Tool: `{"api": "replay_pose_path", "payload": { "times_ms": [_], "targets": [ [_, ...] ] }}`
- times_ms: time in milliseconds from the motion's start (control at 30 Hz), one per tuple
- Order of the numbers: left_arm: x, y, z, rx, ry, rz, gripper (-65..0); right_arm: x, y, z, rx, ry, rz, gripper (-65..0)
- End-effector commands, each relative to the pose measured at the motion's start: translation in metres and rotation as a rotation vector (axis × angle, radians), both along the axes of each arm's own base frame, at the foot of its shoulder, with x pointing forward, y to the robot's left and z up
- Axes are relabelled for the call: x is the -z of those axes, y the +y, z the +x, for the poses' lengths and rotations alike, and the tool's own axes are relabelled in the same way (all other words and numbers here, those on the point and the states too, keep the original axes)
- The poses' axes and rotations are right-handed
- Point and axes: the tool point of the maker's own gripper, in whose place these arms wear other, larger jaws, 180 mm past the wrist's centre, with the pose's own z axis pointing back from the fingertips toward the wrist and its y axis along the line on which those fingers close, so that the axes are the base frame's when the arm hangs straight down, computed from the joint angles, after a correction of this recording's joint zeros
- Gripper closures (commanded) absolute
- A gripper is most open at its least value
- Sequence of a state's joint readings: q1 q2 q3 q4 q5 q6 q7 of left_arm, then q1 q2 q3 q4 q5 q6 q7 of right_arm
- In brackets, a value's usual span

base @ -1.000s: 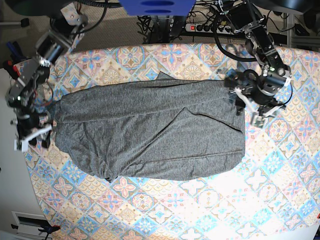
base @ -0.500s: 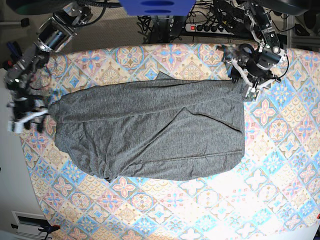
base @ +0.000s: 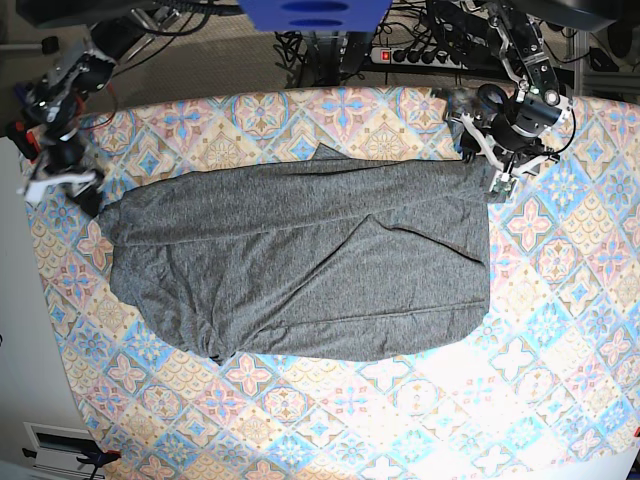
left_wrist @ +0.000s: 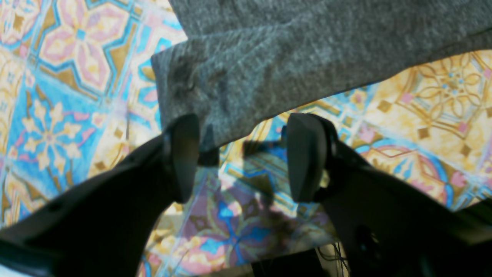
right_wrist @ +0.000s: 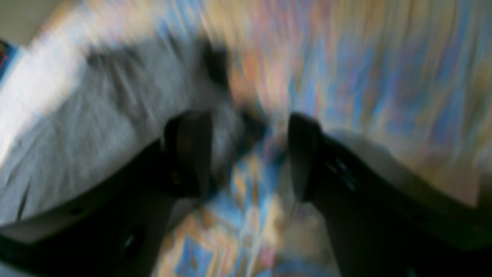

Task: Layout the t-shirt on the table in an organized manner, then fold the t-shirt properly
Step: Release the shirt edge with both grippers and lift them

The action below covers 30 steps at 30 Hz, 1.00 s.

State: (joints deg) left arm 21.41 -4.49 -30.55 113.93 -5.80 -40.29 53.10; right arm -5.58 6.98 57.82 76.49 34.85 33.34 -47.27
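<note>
One charcoal-grey t-shirt (base: 300, 260) lying lengthwise across the tiled tabletop (base: 560, 330), left gripper (left_wrist: 242, 161) and right gripper (right_wrist: 250, 154) hovering at opposite ends, fingers spread, gripping nothing.

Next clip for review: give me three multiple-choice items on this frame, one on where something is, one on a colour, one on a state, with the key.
1. Where does the left end effector stand in the base view?
A. over the shirt's middle
B. at the t-shirt's upper right corner
C. off the table's near edge

2. What colour is the t-shirt?
A. heathered charcoal grey
B. white
C. pastel pink

3. How do the left end effector's jaws stand?
A. shut on the shirt
B. shut on nothing
C. open, with nothing clamped

Key: 1 B, the base view shows it at that corner on the table. 2 A, both the base and left wrist views show grey knit with no print. 3 C, in the left wrist view patterned cloth shows through the wide gap, and the shirt corner lies by one finger.
</note>
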Motion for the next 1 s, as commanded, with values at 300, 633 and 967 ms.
{"api": "replay_pose_path", "payload": {
  "times_ms": [300,633,967],
  "targets": [
    [-0.007,0.028,-0.009,-0.156,-0.038,-0.007,-35.1,0.002,0.016,0.012,-0.060,-0.071,0.077,-30.5],
    [-0.006,0.030,-0.012,-0.158,-0.030,0.001,-35.1,0.023,0.031,0.014,-0.089,-0.009,0.145,-30.5],
    [0.002,0.044,-0.035,-0.269,0.052,-0.125,-35.1,0.026,0.070,0.030,-0.222,0.010,0.146,-30.5]
  ]
}}
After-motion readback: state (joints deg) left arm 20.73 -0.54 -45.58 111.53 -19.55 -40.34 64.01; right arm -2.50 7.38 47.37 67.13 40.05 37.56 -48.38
